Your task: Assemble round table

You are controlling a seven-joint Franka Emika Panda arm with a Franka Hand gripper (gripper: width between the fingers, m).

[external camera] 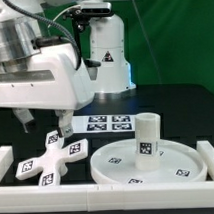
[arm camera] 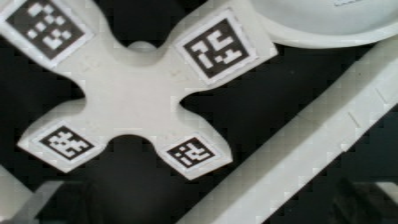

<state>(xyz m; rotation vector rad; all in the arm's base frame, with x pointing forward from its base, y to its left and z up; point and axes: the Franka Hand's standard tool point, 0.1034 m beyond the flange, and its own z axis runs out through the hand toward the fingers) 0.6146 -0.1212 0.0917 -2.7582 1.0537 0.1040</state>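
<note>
The white cross-shaped base (external camera: 49, 160) lies tilted on the black table at the exterior view's left, with a tag on each arm. It fills the middle of the wrist view (arm camera: 151, 98). My gripper (external camera: 59, 131) hangs just above the base's far arm, open, with nothing between its fingers. The large round rimmed disc (external camera: 117, 165) lies at the exterior view's right, and its edge (arm camera: 329, 22) shows in the wrist view. The short cylindrical leg (external camera: 146, 141) stands upright on the disc.
The marker board (external camera: 108, 122) lies behind the disc. White border rails run along the front (external camera: 98, 192), the left (external camera: 3, 159) and the right (external camera: 211, 156). One rail (arm camera: 329, 125) passes close beside the base. The arm's own base (external camera: 105, 55) stands at the back.
</note>
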